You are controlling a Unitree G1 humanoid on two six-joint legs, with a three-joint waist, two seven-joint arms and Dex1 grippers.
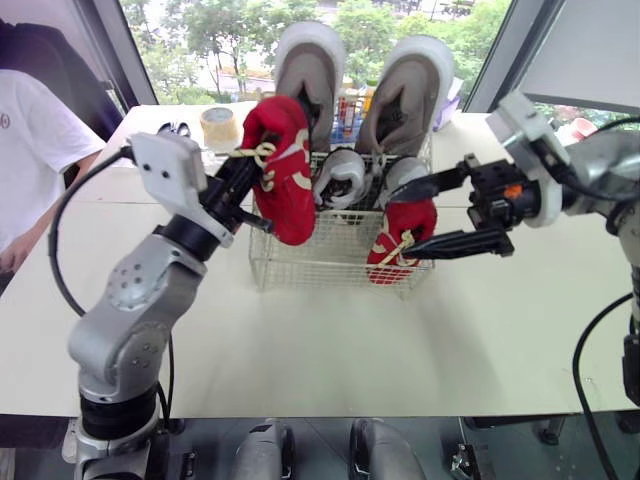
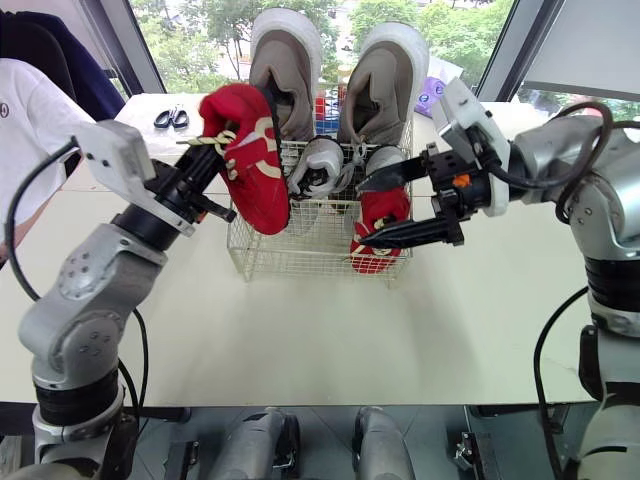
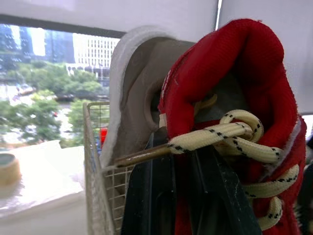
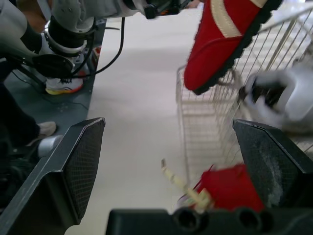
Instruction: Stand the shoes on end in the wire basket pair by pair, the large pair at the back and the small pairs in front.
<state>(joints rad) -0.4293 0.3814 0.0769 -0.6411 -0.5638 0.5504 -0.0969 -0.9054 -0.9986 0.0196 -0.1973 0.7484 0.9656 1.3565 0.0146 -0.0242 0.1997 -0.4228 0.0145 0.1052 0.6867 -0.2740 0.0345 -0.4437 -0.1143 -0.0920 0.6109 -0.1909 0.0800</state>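
Left gripper (image 1: 255, 172) clamps a red canvas shoe with cream laces (image 1: 290, 190) above the near-left corner of the white wire basket (image 1: 310, 262); right gripper (image 1: 402, 226), fingers spread wide, beside the second red shoe (image 1: 385, 262).

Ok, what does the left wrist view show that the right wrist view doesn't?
Left wrist view: the left gripper, jaws shut on the held red shoe at its laces, with a large grey shoe behind. Right wrist view: the right gripper, jaws open, with the second red shoe in the front of the wire basket ahead of them and a small white shoe beyond. Both: the held red shoe by the wire basket's rim.
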